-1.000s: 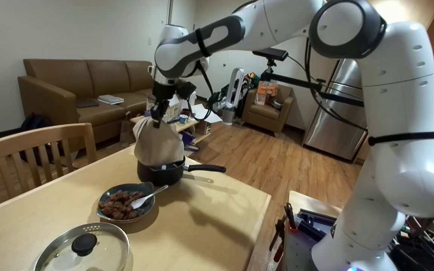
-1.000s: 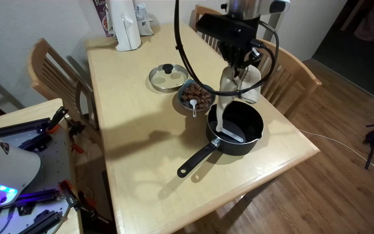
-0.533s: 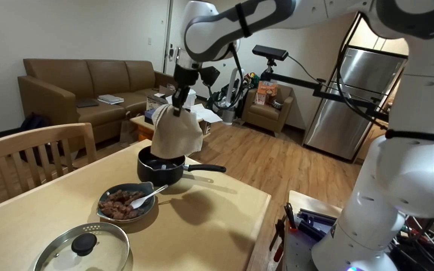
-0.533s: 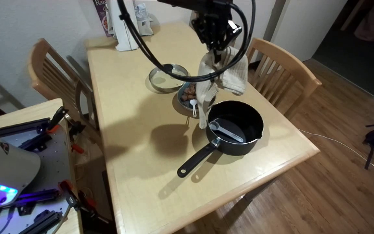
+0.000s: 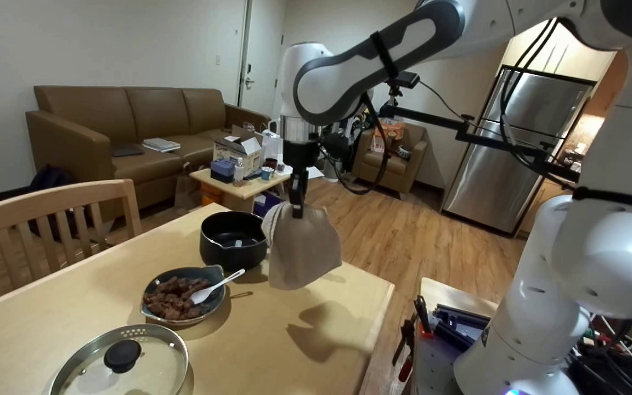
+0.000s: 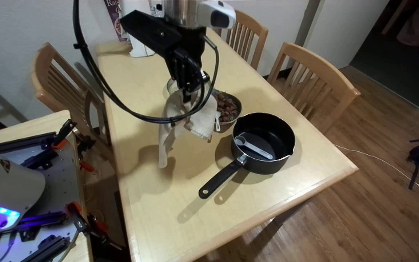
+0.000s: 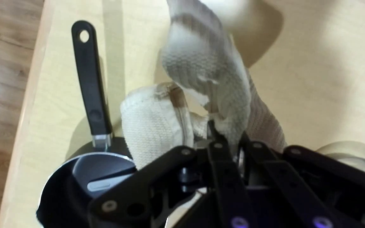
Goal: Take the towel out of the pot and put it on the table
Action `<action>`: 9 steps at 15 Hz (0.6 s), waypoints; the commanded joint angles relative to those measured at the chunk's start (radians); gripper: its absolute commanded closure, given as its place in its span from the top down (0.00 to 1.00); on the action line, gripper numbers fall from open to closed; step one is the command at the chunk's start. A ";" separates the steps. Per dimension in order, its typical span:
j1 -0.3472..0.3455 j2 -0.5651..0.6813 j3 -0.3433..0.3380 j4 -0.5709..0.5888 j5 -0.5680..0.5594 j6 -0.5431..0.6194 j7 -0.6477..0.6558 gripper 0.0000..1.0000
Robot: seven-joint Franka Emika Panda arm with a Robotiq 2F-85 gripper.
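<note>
A cream towel hangs from my gripper in both exterior views (image 5: 306,249) (image 6: 204,118); it also shows bunched and folded in the wrist view (image 7: 152,122). My gripper (image 5: 297,210) is shut on the towel's upper part, also in the wrist view (image 7: 228,134). The towel hangs above the table (image 6: 151,222), beside the pot, with its shadow apart from it on the wood. The black pot (image 5: 233,253) stands upright with its handle out to the side. In an exterior view the pot (image 6: 267,166) holds only a grey measuring spoon (image 6: 255,148).
A blue bowl of brown chunks with a white spoon (image 5: 179,299) stands close to the pot. A glass lid with a black knob (image 5: 123,355) lies beyond the bowl. Wooden chairs (image 6: 315,72) stand along the table edge. A paper towel roll (image 6: 142,47) stands at the far end.
The towel has come up out of the pot, gone sideways past its rim on the handle side, and then down lower over the table. The gripper has kept hold of it. The pot has not moved.
</note>
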State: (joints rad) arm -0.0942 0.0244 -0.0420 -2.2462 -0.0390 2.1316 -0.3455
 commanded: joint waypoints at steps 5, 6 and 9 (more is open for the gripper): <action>0.025 0.012 0.001 -0.028 0.018 -0.155 -0.004 0.02; 0.030 0.016 0.005 -0.029 0.018 -0.169 -0.015 0.02; 0.033 0.013 0.001 -0.022 0.033 -0.144 -0.005 0.03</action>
State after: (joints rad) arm -0.0605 0.0439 -0.0382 -2.2742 -0.0268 1.9853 -0.3455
